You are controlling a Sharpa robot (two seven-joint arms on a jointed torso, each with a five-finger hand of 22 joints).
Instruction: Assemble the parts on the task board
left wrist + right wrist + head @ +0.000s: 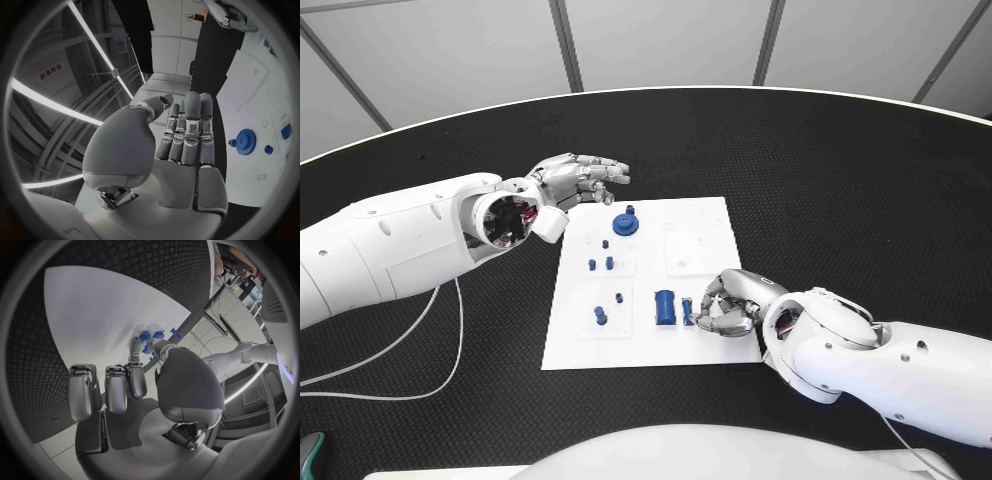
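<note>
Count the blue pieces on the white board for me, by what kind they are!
Blue gear: 1
Big blue cylinder: 1
Small blue pegs: 7
Total: 9

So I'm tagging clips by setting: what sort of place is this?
Probably a robotics lab or test cell, not a home. A round black table carries a white task board with small blue parts, pale panelled walls stand behind, and cables trail from the arms.

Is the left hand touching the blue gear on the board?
Apart. The head view shows the left hand off the task board's far left corner, with bare white board between its fingers and the blue gear.
</note>
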